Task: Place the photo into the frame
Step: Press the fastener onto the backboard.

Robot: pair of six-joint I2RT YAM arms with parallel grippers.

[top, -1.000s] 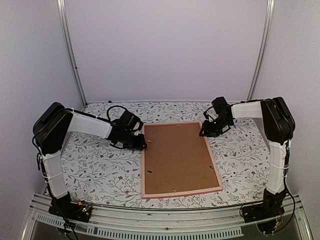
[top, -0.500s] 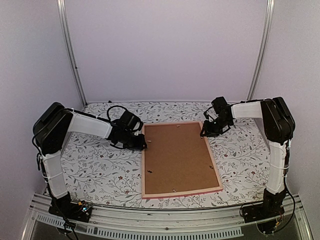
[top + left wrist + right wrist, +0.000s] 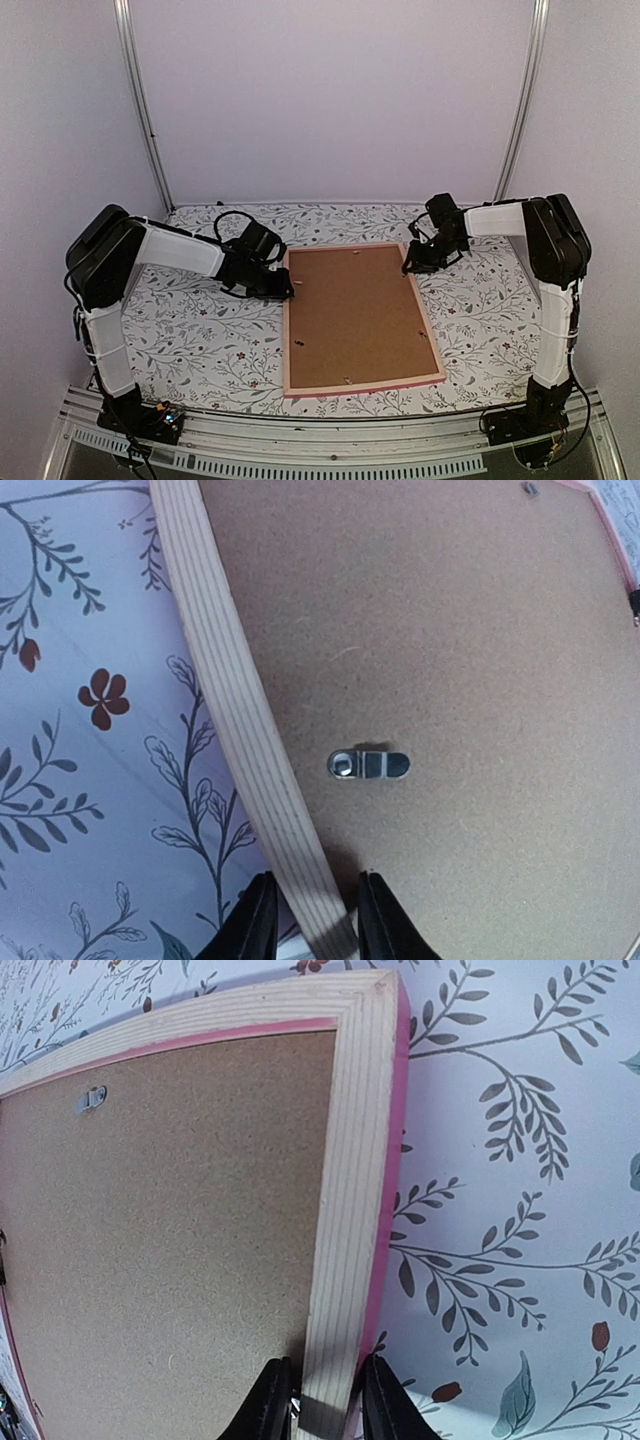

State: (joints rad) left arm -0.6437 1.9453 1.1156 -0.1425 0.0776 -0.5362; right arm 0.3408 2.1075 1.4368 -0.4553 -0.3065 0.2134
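The frame (image 3: 286, 340) lies face down on the flowered table, its pale wood back and pink edge up, with a brown backing board (image 3: 355, 315) set inside it. The photo is hidden. My left gripper (image 3: 288, 290) is closed across the left rail (image 3: 235, 700), one finger on each side of it (image 3: 315, 920). My right gripper (image 3: 407, 266) straddles the right rail (image 3: 350, 1180) a little below the far right corner, its fingers pressed against both sides (image 3: 325, 1400).
Small metal turn clips (image 3: 369, 765) (image 3: 91, 1099) sit on the backing board near the rails. The flowered tablecloth (image 3: 200, 330) spreads left and right of the frame. Metal posts (image 3: 140, 100) and white walls bound the back.
The right gripper's fingers have drawn in onto the right rail. The left arm and the frame have stayed where they were.
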